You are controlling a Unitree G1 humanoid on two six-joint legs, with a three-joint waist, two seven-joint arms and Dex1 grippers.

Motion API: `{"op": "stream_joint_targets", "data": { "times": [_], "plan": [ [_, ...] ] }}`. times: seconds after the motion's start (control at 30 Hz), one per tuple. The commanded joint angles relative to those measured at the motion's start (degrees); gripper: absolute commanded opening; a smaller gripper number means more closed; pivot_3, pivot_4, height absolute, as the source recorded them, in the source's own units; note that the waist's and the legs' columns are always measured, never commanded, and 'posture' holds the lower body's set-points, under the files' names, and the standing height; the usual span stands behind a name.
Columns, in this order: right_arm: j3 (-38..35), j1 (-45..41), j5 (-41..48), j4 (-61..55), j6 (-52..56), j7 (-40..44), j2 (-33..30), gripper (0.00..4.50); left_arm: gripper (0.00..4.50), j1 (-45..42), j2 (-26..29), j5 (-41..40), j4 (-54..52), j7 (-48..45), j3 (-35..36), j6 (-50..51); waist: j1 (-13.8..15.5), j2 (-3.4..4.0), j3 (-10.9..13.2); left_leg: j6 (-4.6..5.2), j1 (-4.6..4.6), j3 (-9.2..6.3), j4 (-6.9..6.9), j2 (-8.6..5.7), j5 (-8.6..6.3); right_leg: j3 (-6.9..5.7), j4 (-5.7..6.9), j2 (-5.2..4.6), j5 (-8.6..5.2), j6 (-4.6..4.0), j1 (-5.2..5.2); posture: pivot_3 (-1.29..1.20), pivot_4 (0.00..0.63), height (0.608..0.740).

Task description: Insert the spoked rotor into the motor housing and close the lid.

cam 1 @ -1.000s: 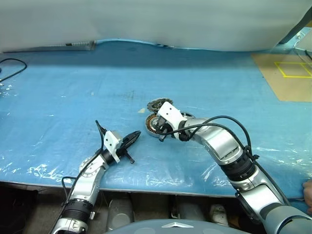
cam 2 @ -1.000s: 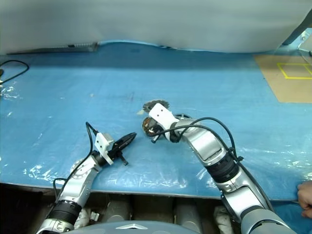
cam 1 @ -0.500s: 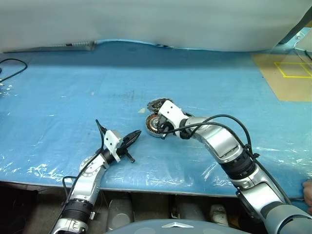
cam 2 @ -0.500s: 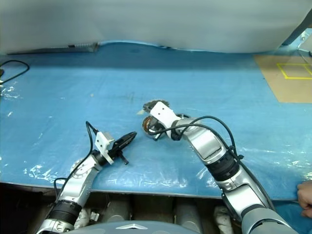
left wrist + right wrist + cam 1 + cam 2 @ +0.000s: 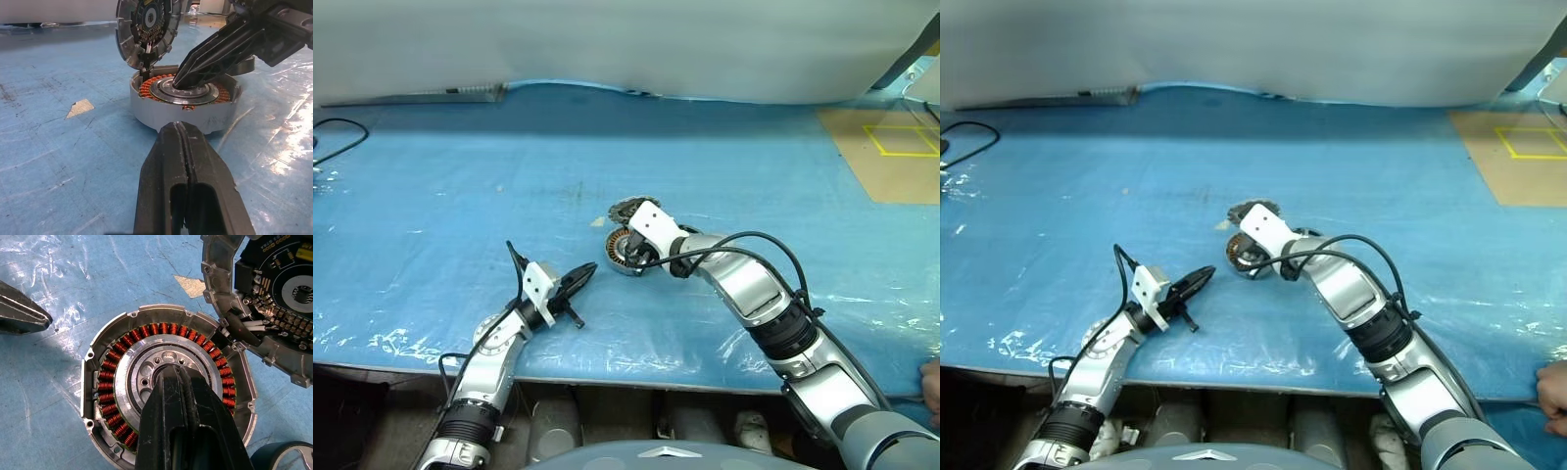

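Looking at the blue surface (image 5: 460, 176), you find the housing (image 5: 168, 396) lying flat at its middle, copper windings facing up. Your right gripper (image 5: 171, 374), fingers pressed together and holding nothing, rests its tip at the housing's silver centre. The lid (image 5: 146, 24) stands propped open at the housing's edge. Your left gripper (image 5: 182, 128), also closed and empty, points at the housing from nearby.

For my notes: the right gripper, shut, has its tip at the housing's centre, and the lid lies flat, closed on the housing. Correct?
Not quite. The lid stands open, tilted up behind the motor housing, as the left wrist view shows. The right gripper is indeed shut, its tip at the centre.
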Motion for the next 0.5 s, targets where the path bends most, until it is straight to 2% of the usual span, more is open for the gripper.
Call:
{"op": "stream_joint_targets", "data": {
  "times": [0.03,0.23,0.47,0.5],
  "plan": [
    [-2.75,1.19,3.61,-3.68,-0.22,2.80,1.02,0.03,0.00,-0.57,0.30,-0.51,-0.43,-0.56,0.59,-1.36,0.01,0.00,0.00,0.00,-0.01,0.00,0.00,0.00,0.00,0.00,0.00,0.00,0.00,0.00,0.00,0.00,0.150,0.740],
    [-10.19,1.91,9.82,-9.38,-0.20,7.69,-1.75,0.03,0.00,-0.82,0.48,-0.44,-0.71,-0.65,0.69,-1.10,0.04,0.00,0.00,0.00,-0.11,0.00,-0.01,0.01,0.00,0.00,0.00,0.01,0.00,0.00,-0.12,0.00,0.150,0.740],
    [-13.96,2.67,7.52,-4.58,-3.09,6.76,-8.06,0.03,0.00,-1.17,0.86,-0.46,-0.99,-0.93,0.55,-0.63,0.08,0.00,0.01,0.00,-0.10,0.00,0.07,0.00,0.00,0.02,0.02,0.00,0.00,0.00,-0.07,0.00,0.150,0.740],
    [-14.42,2.92,6.97,-3.32,-3.46,6.09,-8.56,0.20,0.00,-1.20,0.88,-0.50,-1.12,-0.94,0.52,-0.52,0.08,0.00,0.01,0.00,-0.10,0.00,0.07,0.00,0.00,0.03,0.02,0.00,0.00,0.00,-0.08,0.00,0.150,0.740]
  ]
}}
